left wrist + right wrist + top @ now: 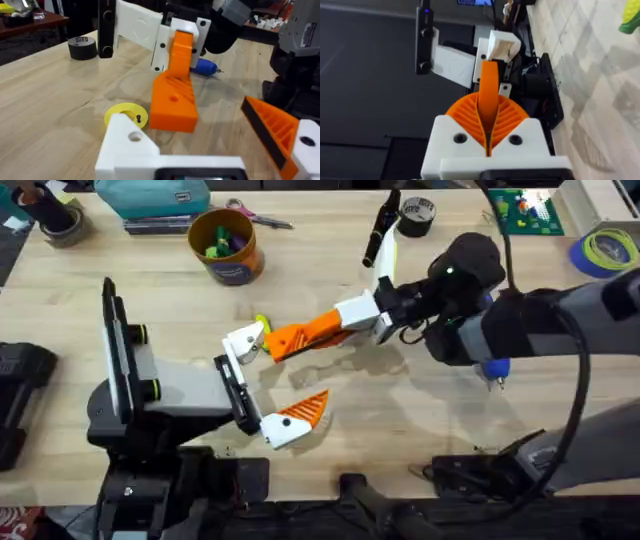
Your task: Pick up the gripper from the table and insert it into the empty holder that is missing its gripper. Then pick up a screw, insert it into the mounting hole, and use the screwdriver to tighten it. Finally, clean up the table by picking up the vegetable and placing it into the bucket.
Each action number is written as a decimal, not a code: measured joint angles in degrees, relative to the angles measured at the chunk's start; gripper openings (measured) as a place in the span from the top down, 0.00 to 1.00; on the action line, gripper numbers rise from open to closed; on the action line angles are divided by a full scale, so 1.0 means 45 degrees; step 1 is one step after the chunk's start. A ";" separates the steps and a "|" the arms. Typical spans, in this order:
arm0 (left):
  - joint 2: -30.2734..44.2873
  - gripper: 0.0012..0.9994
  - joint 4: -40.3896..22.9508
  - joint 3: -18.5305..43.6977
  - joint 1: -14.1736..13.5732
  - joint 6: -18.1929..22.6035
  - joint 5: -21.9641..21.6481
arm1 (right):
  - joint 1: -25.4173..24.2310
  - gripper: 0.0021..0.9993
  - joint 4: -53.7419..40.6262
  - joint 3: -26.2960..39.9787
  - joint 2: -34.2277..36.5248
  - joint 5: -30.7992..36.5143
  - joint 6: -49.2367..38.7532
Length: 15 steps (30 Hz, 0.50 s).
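Observation:
My right gripper is shut on the orange ribbed gripper and holds it level above the table. The free end points at the empty white holder and is close to it; I cannot tell if they touch. My left gripper is open, with the holder as one finger and an orange-padded finger as the other. The blue screwdriver lies under the right arm. The bucket stands at the back. A yellow-green piece may be the vegetable.
A yellow ring disc lies beside the holder with a small dark pin on it. At the back are a black tape roll, a blue tape roll, scissors and a teal case.

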 joint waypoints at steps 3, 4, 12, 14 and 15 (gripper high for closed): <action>0.0000 0.01 0.0000 0.0000 0.0000 0.0000 0.0000 | 0.0309 0.99 0.0000 0.0000 0.0000 0.0053 -0.0072; 0.0004 0.01 0.0000 0.0000 0.0000 0.0000 0.0000 | 0.0432 0.99 0.0000 -0.0001 0.0000 0.0115 -0.0108; 0.0002 0.01 0.0000 0.0000 0.0000 0.0000 0.0000 | 0.0695 0.99 0.0715 -0.0637 -0.0003 0.0593 -0.0253; 0.0001 0.01 0.0000 0.0000 0.0000 0.0000 0.0000 | 0.0695 0.99 0.0723 -0.0779 -0.0001 0.0631 -0.0253; 0.0002 0.01 0.0000 0.0000 0.0000 0.0000 0.0000 | 0.0695 0.99 0.0726 -0.0821 0.0000 0.0656 -0.0253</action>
